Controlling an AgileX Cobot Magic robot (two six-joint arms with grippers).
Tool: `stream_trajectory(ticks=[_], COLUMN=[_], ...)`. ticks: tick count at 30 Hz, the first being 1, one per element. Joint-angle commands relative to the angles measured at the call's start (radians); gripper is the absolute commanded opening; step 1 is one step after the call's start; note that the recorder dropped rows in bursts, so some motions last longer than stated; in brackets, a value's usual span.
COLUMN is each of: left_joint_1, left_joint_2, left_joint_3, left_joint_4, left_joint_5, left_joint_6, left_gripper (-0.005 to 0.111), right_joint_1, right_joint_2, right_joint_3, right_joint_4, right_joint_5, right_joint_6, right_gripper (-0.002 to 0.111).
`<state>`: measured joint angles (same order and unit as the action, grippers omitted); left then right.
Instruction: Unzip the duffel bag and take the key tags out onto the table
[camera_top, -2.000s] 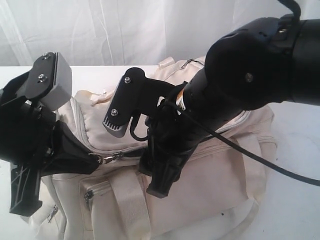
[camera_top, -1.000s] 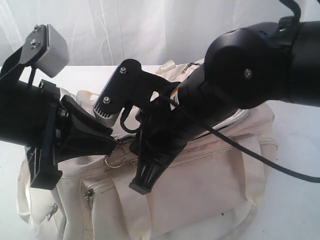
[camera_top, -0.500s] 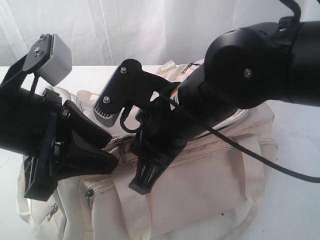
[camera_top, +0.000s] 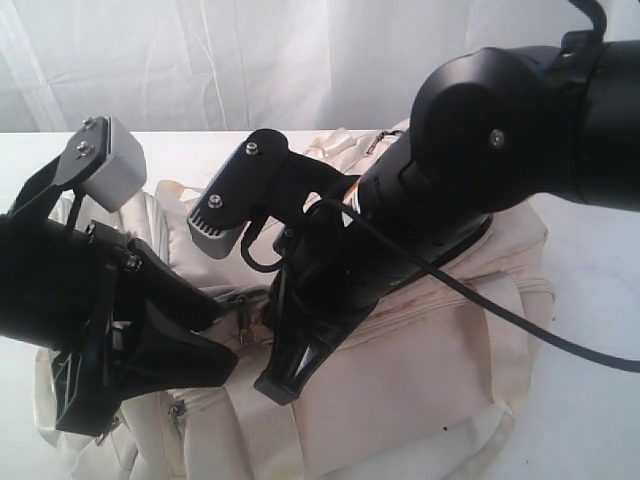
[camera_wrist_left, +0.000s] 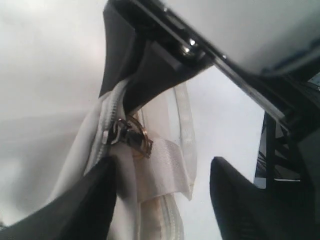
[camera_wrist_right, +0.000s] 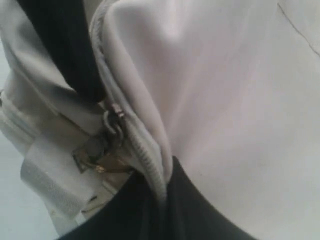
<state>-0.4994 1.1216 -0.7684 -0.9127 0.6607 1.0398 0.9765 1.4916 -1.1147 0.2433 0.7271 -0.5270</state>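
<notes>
Exterior view, right end effector (camera_top: 279, 372) pinching duffel bag (camera_top: 425, 385)

Zipper pull (camera_wrist_left: 124, 136) just beyond spread jaws

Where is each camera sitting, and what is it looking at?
Exterior view: off the arms, facing the duffel bag on the table; both arms, left gripper and right gripper show.
Left wrist view: on the left arm, looking past its open fingers at the zip pull.
Right wrist view: on the right arm, close on bag fabric between its fingers.
Shared: both wrist views show the zip pull.
</notes>
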Motion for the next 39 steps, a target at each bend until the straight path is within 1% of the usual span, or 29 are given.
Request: stream_trajectory(ticks=[1, 4, 7, 12, 15, 18, 20, 22, 25, 28, 32, 34, 36, 39], left_joint_1=[-0.005, -0.005, -0.005, -0.005, -0.005, -0.005, -0.005, -0.005, -0.005, -0.005, -0.005, -0.005, -0.005, -0.005], left_joint_2=[-0.003, -0.003, -0.005, -0.005, -0.005, -0.018, -0.052, -0.091, -0.148, -0.195, -0.215, -0.213, -0.213, -0.213], left_joint_3=[0.006, 0.006, 0.006, -0.013, -0.016, -0.018, -0.031, -0.059, -0.085, -0.086, -0.058, -0.022, 0.028, 0.110], left_joint_4=[-0.038, -0.062, -0.048, 0.013, 0.024, 0.024, 0.029, 0.064, 0.085, 0.102, 0.107, 0.097, 0.035, -0.076], left_joint_5=[-0.021, -0.058, -0.123, -0.158, -0.170, -0.164, -0.159, -0.154, -0.105, 0.005, 0.180, 0.227, 0.220, 0.172], left_joint_6=[0.013, 0.014, 0.027, 0.032, 0.029, 0.029, 0.029, 0.029, 0.029, -0.026, -0.175, -0.226, -0.227, -0.142], left_gripper=[0.060, 0.060, 0.056, 0.041, 0.035, 0.036, 0.040, 0.046, 0.053, 0.055, 0.055, 0.055, 0.055, 0.055], right_joint_1=[0.000, 0.000, 0.000, 0.000, 0.000, 0.000, 0.000, 0.000, 0.000, 0.000, 0.000, 0.000, 0.000, 0.000], right_joint_2=[-0.006, -0.006, -0.006, -0.013, -0.025, -0.041, -0.047, -0.054, -0.062, -0.073, -0.090, -0.094, -0.095, -0.095], right_joint_3=[-0.001, -0.001, -0.001, -0.001, -0.003, -0.011, -0.013, -0.013, -0.013, -0.013, -0.013, -0.013, -0.013, -0.013], right_joint_4=[0.040, 0.040, 0.040, 0.068, 0.070, 0.070, 0.067, 0.053, -0.002, -0.048, -0.053, -0.057, -0.062, -0.064], right_joint_5=[0.056, 0.056, 0.056, 0.067, 0.067, 0.074, 0.086, 0.093, 0.114, 0.126, 0.123, 0.115, 0.104, 0.090], right_joint_6=[0.007, 0.007, 0.007, 0.011, 0.011, 0.011, 0.011, 0.011, 0.011, 0.011, 0.011, 0.011, 0.011, 0.011], right_gripper=[0.000, 0.000, 0.000, 0.000, 0.001, 0.010, 0.017, 0.025, 0.039, 0.048, 0.050, 0.050, 0.050, 0.050])
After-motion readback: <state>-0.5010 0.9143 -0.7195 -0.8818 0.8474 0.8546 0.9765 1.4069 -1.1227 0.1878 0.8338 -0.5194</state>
